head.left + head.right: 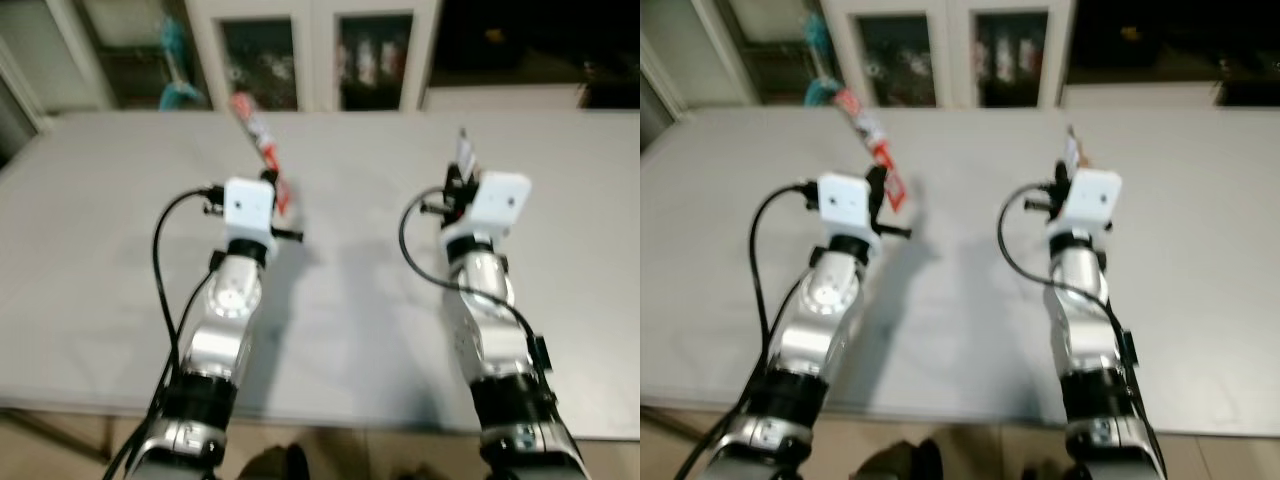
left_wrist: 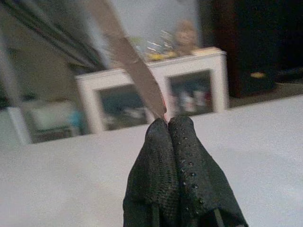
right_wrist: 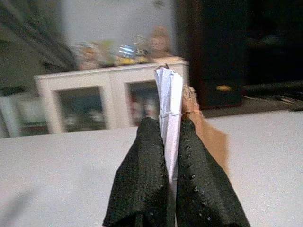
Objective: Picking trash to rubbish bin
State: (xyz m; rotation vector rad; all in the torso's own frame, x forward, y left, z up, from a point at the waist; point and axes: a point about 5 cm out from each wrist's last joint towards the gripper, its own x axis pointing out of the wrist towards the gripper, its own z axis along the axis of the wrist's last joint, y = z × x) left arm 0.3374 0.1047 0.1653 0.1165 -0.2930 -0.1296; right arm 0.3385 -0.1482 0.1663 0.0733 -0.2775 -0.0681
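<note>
Above a wide grey table [image 1: 100, 200], I hold both of my robot's silver arms raised, each gripper carrying a piece of trash clear of the surface. The left gripper [image 2: 169, 122] has its two black fingers pressed tightly together on the lower end of a long, thin red-and-white wrapper [image 1: 262, 140], which stands up and slants away toward the far edge of the table. In the left wrist view the strip rises from the fingertips as a flat, narrow band. The right gripper [image 3: 169, 124] is clamped on a folded wad of white paper [image 3: 169, 101], with something tan or brown, perhaps card, pinched beside it; I cannot tell exactly what that is. The wad pokes up just past the fingertips.

Behind the table stands a white cabinet [image 1: 315, 50] with glass doors and small ornaments on top. I see no rubbish bin from here.

I judge both pieces to be very light and soft. The wrapper looks flimsy and probably slick, so held only at its end it could flop, swing or slide out as I walk. A grip nearer its middle would be steadier. The paper wad looks crushable but is held well down its length, so I expect it to stay put. Neither seems fragile. What I judge is left is to find the bin and drop both in.
</note>
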